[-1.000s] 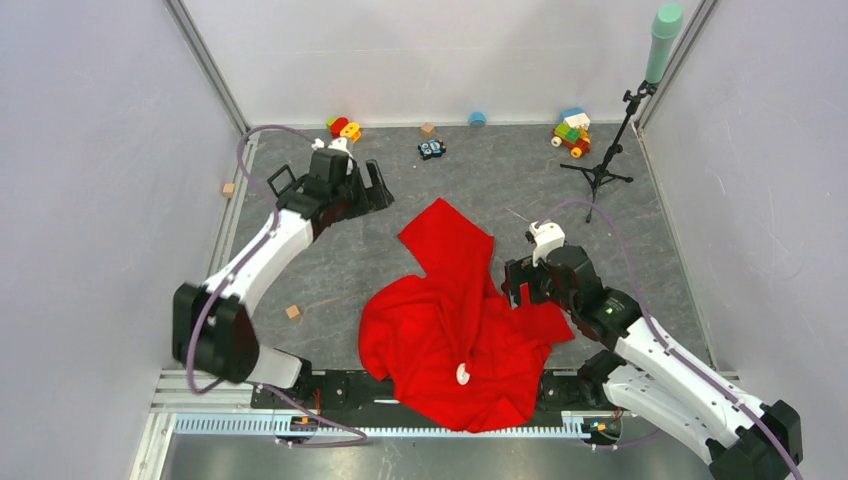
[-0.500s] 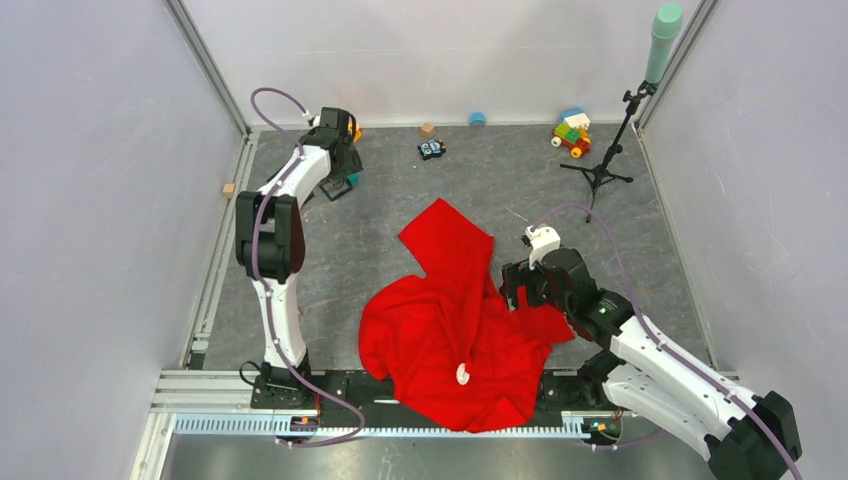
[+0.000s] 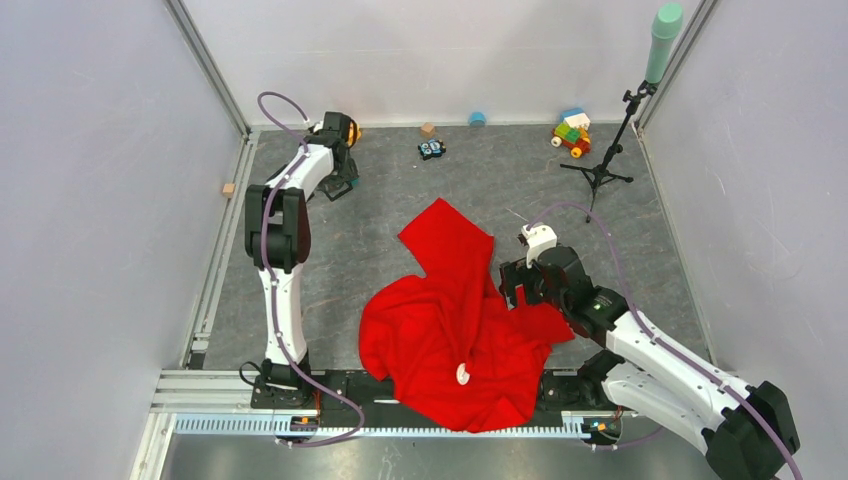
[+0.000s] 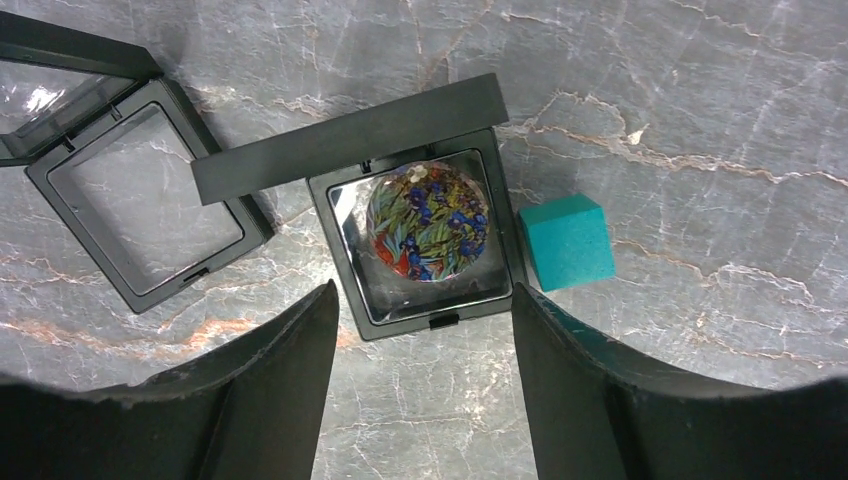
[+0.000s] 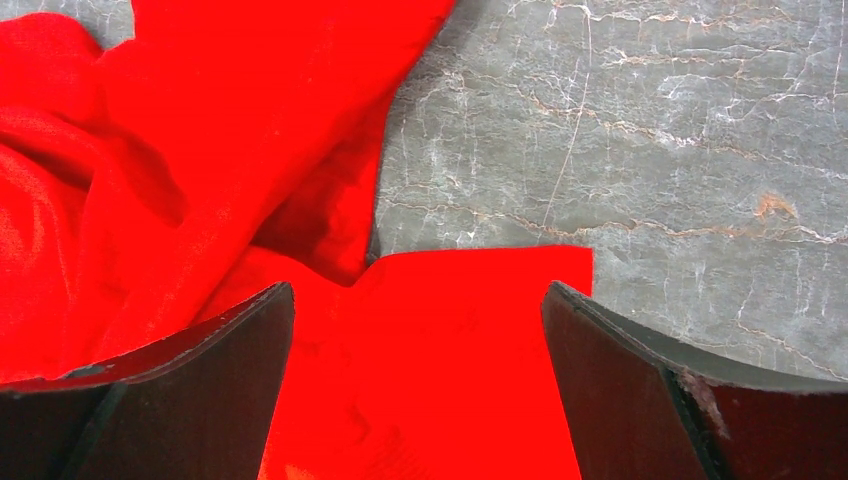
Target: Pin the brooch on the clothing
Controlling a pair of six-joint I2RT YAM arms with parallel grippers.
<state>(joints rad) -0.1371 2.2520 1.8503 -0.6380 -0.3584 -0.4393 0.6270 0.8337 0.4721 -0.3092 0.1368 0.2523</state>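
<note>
The brooch (image 4: 428, 222), round with a blue, green and red flower pattern, lies in an open black display box (image 4: 480, 300) on the grey floor. My left gripper (image 4: 425, 300) is open just above the box's near edge and holds nothing; in the top view it (image 3: 341, 183) is at the far left. The red T-shirt (image 3: 450, 310) lies crumpled at the near middle, its white tag (image 3: 463, 375) showing. My right gripper (image 3: 512, 288) is open over the shirt's right edge (image 5: 470, 330), its jaws spread wide and empty.
A second, empty black box (image 4: 140, 200) lies left of the brooch box, and a teal cube (image 4: 567, 240) lies right of it. A toy car (image 3: 431, 149), coloured blocks (image 3: 572, 132), small wooden cubes (image 3: 229, 189) and a tripod stand (image 3: 603, 160) stand along the back.
My left arm has swung down and back to the far left corner, and its gripper now hangs over the brooch box. My right gripper has stayed in place over the shirt.
</note>
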